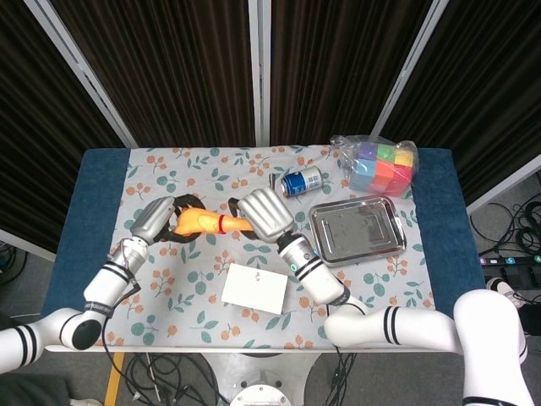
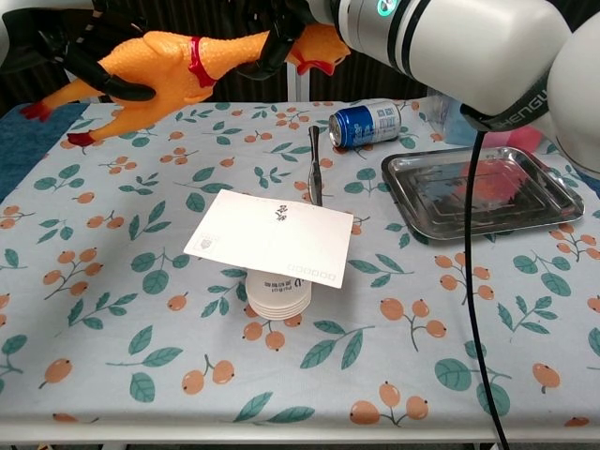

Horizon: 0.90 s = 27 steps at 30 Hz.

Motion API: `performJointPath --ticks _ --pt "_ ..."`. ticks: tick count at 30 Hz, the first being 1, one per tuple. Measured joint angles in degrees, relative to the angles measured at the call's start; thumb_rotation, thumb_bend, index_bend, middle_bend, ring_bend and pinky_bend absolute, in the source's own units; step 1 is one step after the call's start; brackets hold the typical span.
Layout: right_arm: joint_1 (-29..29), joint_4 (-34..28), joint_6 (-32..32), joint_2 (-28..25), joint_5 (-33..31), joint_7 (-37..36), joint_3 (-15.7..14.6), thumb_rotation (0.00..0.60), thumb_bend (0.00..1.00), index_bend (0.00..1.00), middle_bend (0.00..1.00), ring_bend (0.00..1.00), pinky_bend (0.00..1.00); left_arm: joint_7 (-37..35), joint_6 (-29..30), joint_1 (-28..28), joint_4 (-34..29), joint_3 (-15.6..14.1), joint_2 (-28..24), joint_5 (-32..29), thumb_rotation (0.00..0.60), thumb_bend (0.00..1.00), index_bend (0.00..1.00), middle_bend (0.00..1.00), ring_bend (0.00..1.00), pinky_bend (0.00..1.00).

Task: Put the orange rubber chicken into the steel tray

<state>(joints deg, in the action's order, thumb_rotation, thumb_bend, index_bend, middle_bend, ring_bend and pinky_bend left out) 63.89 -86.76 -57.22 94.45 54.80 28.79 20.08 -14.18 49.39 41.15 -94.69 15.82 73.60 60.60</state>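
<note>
The orange rubber chicken (image 1: 205,222) is gripped by left hand (image 1: 155,222) at its body and right hand (image 1: 265,214) at its head (long axis pointing toward the rectangular steel tray (image 1: 355,230) at the table's right edge).

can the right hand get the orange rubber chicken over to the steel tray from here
Probably yes: the right hand holds the orange rubber chicken by its head end, and the steel tray beside it lies empty.

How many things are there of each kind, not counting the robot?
Rubber chicken: 1
Steel tray: 1
Blue can: 1
Bag of coloured blocks: 1
White card: 1
Stack of paper cups: 1
Dark tool: 1
Total: 7
</note>
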Motion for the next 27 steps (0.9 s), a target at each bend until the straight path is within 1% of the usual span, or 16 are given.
performJointPath --ticks 5,6,10,12,15,18,20,21,22,23,24,25,26,27 --pt "-0.1 -0.4 -0.1 -0.2 0.1 -0.2 -0.1 0.6 0.25 1.0 0.83 0.8 1.0 1.8 0.0 0.1 0.7 -0.4 0.4 -0.3 0.6 0.61 0.74 0.75 0.68 0.68" --pt "-0.1 -0.6 -0.1 -0.2 0.1 -0.2 -0.1 0.6 0.25 1.0 0.83 0.8 1.0 2.0 0.3 0.0 0.8 -0.4 0.5 -0.3 0.6 0.67 0.77 0.78 0.71 0.71" --pt "-0.3 -1.3 -0.1 -0.4 0.2 -0.3 -0.4 0.6 0.25 1.0 0.83 0.8 1.0 2.9 2.4 -0.1 1.7 -0.2 1.8 -0.3 0.6 0.83 0.85 0.87 0.8 0.81" --pt "-0.4 -1.7 -0.1 -0.6 0.2 -0.3 -0.6 0.6 0.25 1.0 0.83 0.8 1.0 3.3 3.0 -0.3 2.0 -0.2 2.2 -0.1 0.6 0.86 0.87 0.9 0.82 0.82" --pt "-0.4 -1.8 -0.1 -0.7 0.3 -0.4 -0.6 0.6 0.26 1.0 0.83 0.8 1.0 3.6 3.3 -0.4 2.2 -0.1 2.5 -0.2 0.6 0.87 0.89 0.92 0.85 0.84" --pt "-0.5 -1.8 -0.2 -0.8 0.2 -0.3 -0.6 0.6 0.25 1.0 0.83 0.8 1.0 3.6 3.3 -0.5 2.3 -0.2 2.5 0.0 0.6 0.87 0.89 0.93 0.85 0.85" --pt "-0.5 -1.8 -0.4 -0.8 0.3 -0.3 -0.6 0.6 0.25 1.0 0.83 0.8 1.0 3.5 3.5 -0.7 2.2 -0.1 2.5 0.1 0.6 0.87 0.87 0.91 0.84 0.85" --pt "-0.5 -1.7 -0.4 -0.8 0.3 -0.3 -0.6 0.6 0.25 1.0 0.83 0.8 1.0 3.4 3.8 -0.8 2.2 -0.1 2.5 0.3 0.6 0.85 0.8 0.87 0.79 0.82" --pt "-0.5 -1.6 -0.4 -0.8 0.3 -0.3 -0.5 0.6 0.25 1.0 0.83 0.8 1.0 3.2 4.0 -0.9 2.0 -0.1 2.5 0.5 0.6 0.8 0.68 0.79 0.71 0.77" --pt "-0.4 -1.5 -0.5 -0.8 0.3 -0.4 -0.5 0.6 0.26 1.0 0.83 0.8 1.0 2.8 3.9 -1.0 1.8 -0.2 2.3 0.7 0.6 0.75 0.59 0.72 0.64 0.72" --pt "-0.4 -1.3 -0.5 -0.8 0.3 -0.3 -0.4 0.6 0.26 1.0 0.83 0.8 1.0 2.3 3.5 -1.0 1.5 -0.2 2.0 0.9 0.6 0.64 0.43 0.57 0.5 0.61" --pt "-0.4 -1.2 -0.5 -0.8 0.3 -0.3 -0.4 0.6 0.26 1.0 0.83 0.8 1.0 1.7 2.8 -1.1 1.1 -0.3 1.6 1.0 0.6 0.57 0.36 0.49 0.43 0.56" --pt "-0.3 -0.9 -0.5 -0.8 0.3 -0.3 -0.3 0.6 0.26 1.0 0.83 0.8 1.0 0.7 1.7 -1.1 0.5 -0.3 1.0 1.4 0.6 0.48 0.29 0.39 0.34 0.48" --pt "-0.3 -0.8 -0.5 -0.8 0.2 -0.2 -0.3 0.6 0.26 1.0 0.83 0.8 1.0 -0.3 0.9 -1.2 0.2 -0.4 0.5 1.7 0.6 0.39 0.24 0.3 0.27 0.42"
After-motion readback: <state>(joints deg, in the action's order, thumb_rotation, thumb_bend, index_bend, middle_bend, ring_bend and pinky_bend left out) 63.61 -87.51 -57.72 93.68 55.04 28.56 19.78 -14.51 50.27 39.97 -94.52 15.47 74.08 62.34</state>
